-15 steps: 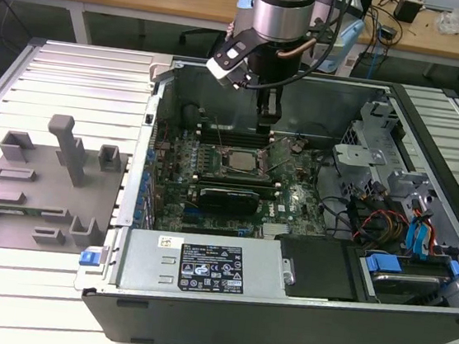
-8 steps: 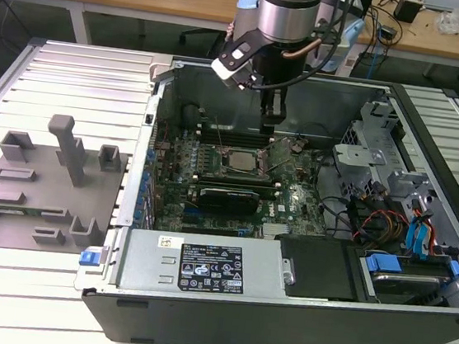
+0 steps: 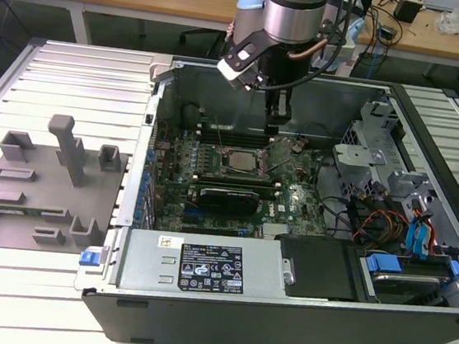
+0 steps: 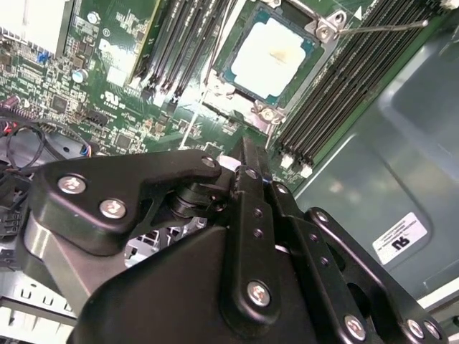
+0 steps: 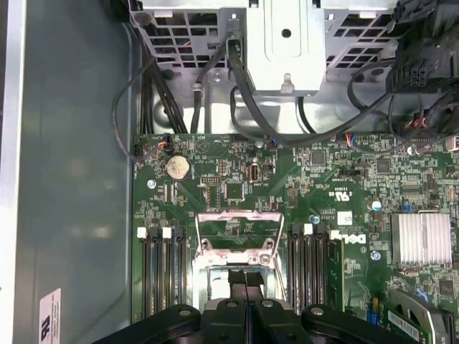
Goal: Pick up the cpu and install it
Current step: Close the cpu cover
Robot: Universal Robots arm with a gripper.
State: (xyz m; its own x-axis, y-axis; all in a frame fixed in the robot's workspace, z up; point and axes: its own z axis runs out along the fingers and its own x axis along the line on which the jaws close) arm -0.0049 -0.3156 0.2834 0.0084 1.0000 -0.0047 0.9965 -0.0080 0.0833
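The cpu (image 3: 238, 158) lies flat in its socket on the green motherboard (image 3: 293, 200), its silver-grey top facing up; the second wrist view shows the cpu (image 4: 272, 57) framed by the socket bracket. My gripper (image 3: 277, 121) hangs inside the open computer case, a little above the board and just behind the socket. In both wrist views the black fingers (image 4: 248, 154) are pressed together with nothing between them. In the first wrist view my gripper (image 5: 245, 278) covers part of the socket frame (image 5: 237, 233).
A black expansion card (image 3: 227, 197) lies in front of the socket. Memory slots (image 4: 337, 86) flank it. A metal drive cage (image 3: 383, 169) and cables (image 3: 373, 217) fill the case at the exterior view's right. Grey fixture blocks (image 3: 40, 192) stand outside it.
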